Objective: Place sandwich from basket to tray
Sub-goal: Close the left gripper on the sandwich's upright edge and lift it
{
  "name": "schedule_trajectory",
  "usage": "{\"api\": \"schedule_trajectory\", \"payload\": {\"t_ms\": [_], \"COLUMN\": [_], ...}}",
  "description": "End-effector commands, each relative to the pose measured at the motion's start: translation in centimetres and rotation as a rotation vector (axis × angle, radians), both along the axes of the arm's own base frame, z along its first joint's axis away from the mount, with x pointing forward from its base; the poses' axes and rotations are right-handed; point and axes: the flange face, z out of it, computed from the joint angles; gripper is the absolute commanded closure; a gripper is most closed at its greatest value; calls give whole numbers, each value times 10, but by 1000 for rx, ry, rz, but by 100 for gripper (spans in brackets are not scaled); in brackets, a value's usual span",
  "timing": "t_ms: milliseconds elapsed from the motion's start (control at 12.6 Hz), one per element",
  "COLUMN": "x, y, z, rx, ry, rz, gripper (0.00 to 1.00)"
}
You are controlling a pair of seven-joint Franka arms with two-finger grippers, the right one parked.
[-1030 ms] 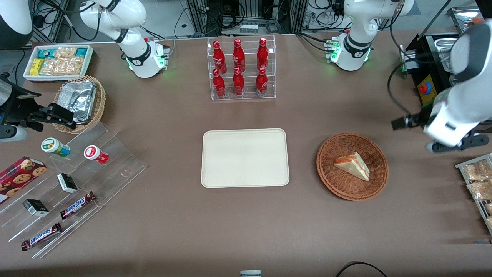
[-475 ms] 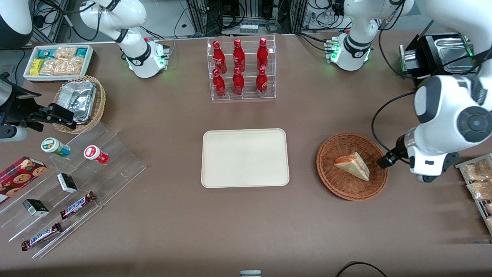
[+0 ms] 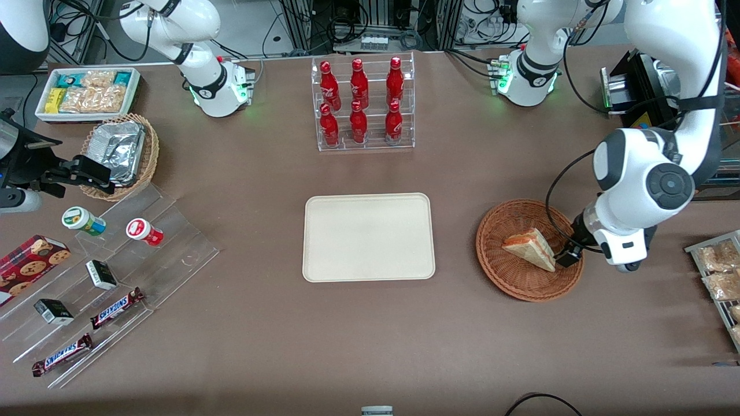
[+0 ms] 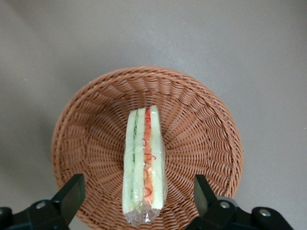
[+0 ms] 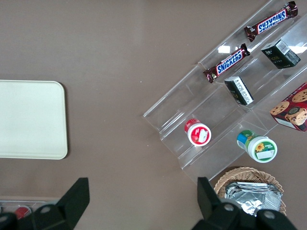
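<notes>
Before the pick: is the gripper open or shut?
Open. The gripper hangs above the basket, its fingers spread wide, one on each side of the sandwich.

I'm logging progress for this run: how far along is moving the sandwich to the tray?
Early stage. Done: the hand is above the wicker basket, open, fingers either side of the sandwich. In hand: nothing yet; the sandwich lies in the basket ungripped. Left: lower, close on it, lift, and carry it to the cream tray, which holds nothing.
</notes>
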Motion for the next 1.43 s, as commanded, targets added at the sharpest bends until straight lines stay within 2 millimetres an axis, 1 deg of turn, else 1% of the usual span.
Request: {"api": "schedule_trajectory", "payload": {"t_ms": [0,79,475,554,950,1030,1109,1267,1347], "x": [-11,-13,-24,-25,-25,-24,-25,-23,-23], "y": [-22,-30,-30,-30,-33,-33,-35,-37,-38], "z": [-21,-27,-47,-54,-75,-77,-78,-77,-77], "rx": [-21,-23,-18,-18,-26,-27,-28,-29,-28], "ry": [-10,-8,21,27,10,9,11,12,15], "rz": [29,33,63,65,96,98,106,128,126], "gripper": [0,0,0,0,0,2,15,64,85]}}
